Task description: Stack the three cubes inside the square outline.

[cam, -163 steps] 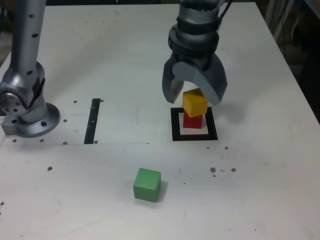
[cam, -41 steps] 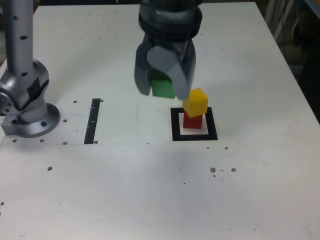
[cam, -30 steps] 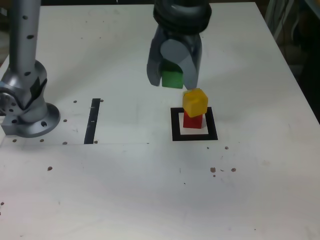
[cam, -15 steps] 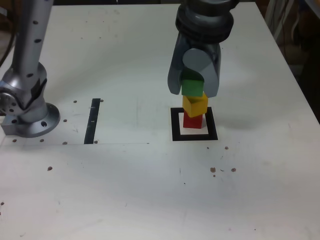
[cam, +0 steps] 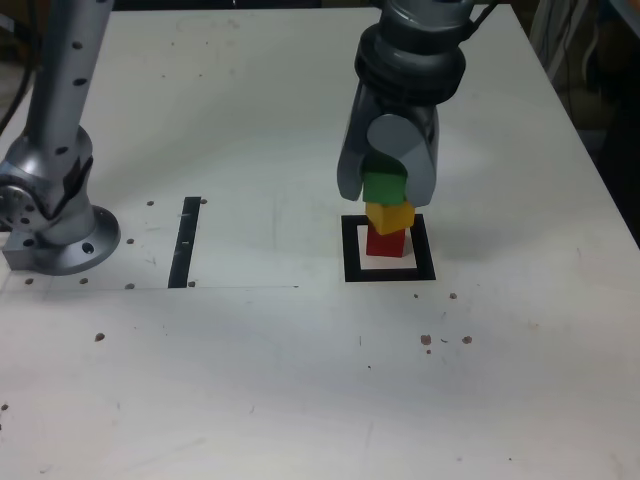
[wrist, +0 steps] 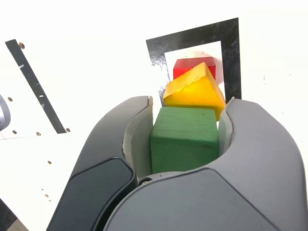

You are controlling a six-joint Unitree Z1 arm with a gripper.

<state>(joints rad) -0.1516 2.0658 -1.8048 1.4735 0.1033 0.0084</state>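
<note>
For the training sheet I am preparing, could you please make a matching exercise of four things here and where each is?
1. green block
2. yellow block
3. red block
4. thin black strip

A. on the red one, turned askew
B. between the pincer's fingers
C. flat, nearest the arm's base
D. inside the black square outline

Pairs: green block–B; yellow block–A; red block–D; thin black strip–C.

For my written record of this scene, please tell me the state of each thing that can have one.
Claw: shut on the green cube
Green cube: held, above the yellow cube; contact unclear
Yellow cube: on the red cube, turned relative to it
Red cube: inside the square outline, under the yellow cube
Square outline: flat on the table
</note>
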